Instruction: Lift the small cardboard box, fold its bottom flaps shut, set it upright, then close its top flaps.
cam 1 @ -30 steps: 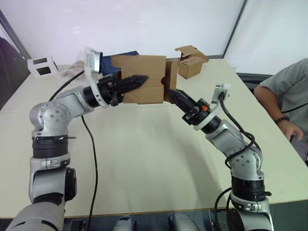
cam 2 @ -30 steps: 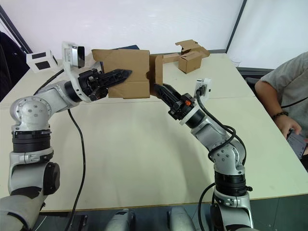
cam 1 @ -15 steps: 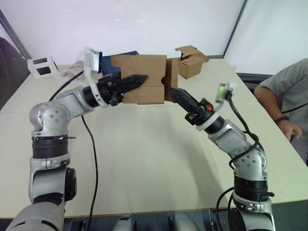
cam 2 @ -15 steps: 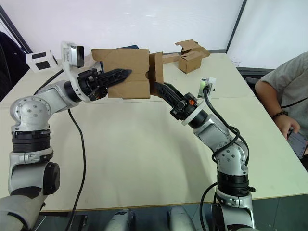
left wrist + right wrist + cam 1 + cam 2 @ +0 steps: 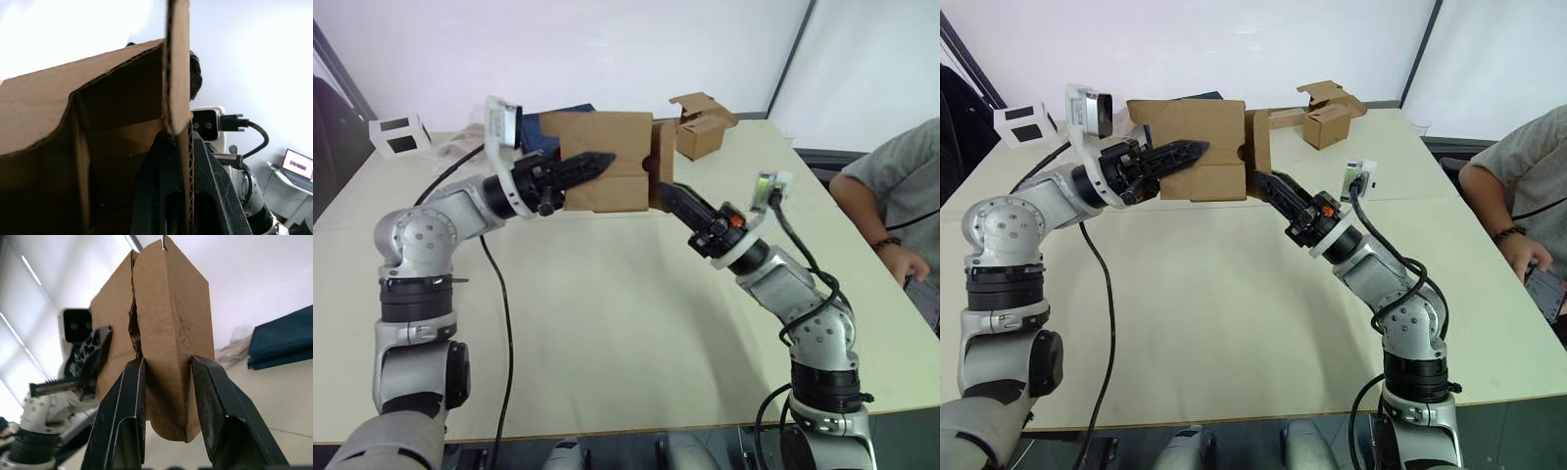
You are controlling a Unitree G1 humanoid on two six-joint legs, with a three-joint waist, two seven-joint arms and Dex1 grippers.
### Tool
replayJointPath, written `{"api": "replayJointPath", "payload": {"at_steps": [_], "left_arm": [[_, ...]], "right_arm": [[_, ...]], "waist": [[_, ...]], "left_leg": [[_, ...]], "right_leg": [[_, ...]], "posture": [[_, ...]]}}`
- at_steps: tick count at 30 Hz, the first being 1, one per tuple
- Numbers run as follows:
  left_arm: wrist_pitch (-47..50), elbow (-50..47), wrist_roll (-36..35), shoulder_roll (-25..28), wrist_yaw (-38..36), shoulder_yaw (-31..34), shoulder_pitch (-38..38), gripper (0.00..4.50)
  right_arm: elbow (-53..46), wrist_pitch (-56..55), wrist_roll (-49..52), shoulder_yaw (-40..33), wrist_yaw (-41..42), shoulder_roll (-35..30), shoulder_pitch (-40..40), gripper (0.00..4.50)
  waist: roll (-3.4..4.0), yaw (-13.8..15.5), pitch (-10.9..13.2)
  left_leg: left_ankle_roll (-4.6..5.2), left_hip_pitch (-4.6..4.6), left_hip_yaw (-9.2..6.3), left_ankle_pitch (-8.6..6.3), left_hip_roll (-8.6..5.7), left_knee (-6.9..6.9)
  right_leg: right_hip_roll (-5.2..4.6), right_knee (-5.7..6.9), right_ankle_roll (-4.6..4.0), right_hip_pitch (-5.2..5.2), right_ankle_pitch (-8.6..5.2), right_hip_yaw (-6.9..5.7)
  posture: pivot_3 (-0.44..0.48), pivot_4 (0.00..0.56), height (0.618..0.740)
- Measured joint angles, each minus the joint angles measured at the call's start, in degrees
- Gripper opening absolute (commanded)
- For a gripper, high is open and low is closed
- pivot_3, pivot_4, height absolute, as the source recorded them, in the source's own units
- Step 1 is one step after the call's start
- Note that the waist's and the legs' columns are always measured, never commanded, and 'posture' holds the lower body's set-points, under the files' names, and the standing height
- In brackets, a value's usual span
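My left gripper [image 5: 599, 160] holds the small cardboard box [image 5: 607, 176] in the air above the far part of the table, shut on its side wall [image 5: 177, 73]. The box lies on its side, plain brown. Its bottom flaps [image 5: 663, 157] face right and stand partly folded. My right gripper [image 5: 664, 188] reaches up to that end from below. Its fingers [image 5: 124, 401] are open, one on each side of a flap [image 5: 171, 323]. I cannot tell whether they touch it.
A second brown box [image 5: 702, 132] with raised flaps sits at the table's far right. A blue cloth [image 5: 540, 124] lies behind the held box, a white block [image 5: 399, 134] at far left. A person [image 5: 891, 196] sits by the right edge. A black cable [image 5: 499, 313] crosses the table [image 5: 607, 323].
My right arm has shifted and its wrist has turned, bringing the gripper slightly up and a little away from the box's right-hand flaps. The left gripper and the box have stayed still.
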Motion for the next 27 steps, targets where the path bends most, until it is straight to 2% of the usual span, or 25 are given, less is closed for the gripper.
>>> {"api": "replayJointPath", "payload": {"at_steps": [4, 16, 26, 27], "left_arm": [[0.0, 0.0, 0.0, -0.3, 0.0, -0.2, 0.0, 0.0], [0.0, 0.0, 0.0, -0.4, 1.0, -0.2, 0.0, 0.0], [0.0, 0.0, -0.1, -0.6, 1.2, -0.1, -0.2, 0.0], [0.0, 0.0, -0.2, -0.6, 1.2, -0.1, -0.2, 0.0]], "right_arm": [[-0.1, -0.1, -0.1, 0.4, 0.8, 0.3, 0.0, 2.73], [0.0, 0.0, 5.4, -2.2, 0.1, 2.3, 0.1, 2.73], [0.5, 0.0, 5.4, -2.2, -0.1, 1.7, 0.9, 2.73], [0.6, -0.1, 5.0, -2.1, -0.2, 1.7, 0.9, 2.18]], "waist": [[0.0, 0.0, 0.0], [0.0, 0.0, 0.0], [0.0, 0.0, 0.0], [0.0, 0.0, 0.0]], "left_leg": [[0.0, 0.0, 0.0, 0.0, 0.0, 0.0], [0.0, 0.0, 0.0, 0.0, 0.0, 0.0], [0.0, 0.0, 0.0, 0.0, 0.0, 0.0], [0.0, 0.0, 0.0, 0.0, 0.0, 0.0]], "right_leg": [[0.0, 0.0, 0.0, 0.0, 0.0, 0.0], [0.0, 0.0, 0.0, 0.0, 0.0, 0.0], [0.0, 0.0, 0.0, 0.0, 0.0, 0.0], [0.0, 0.0, 0.0, 0.0, 0.0, 0.0]], "posture": [[0.0, 0.15, 0.74], [0.0, 0.15, 0.74], [0.0, 0.15, 0.74], [0.0, 0.15, 0.74]]}}
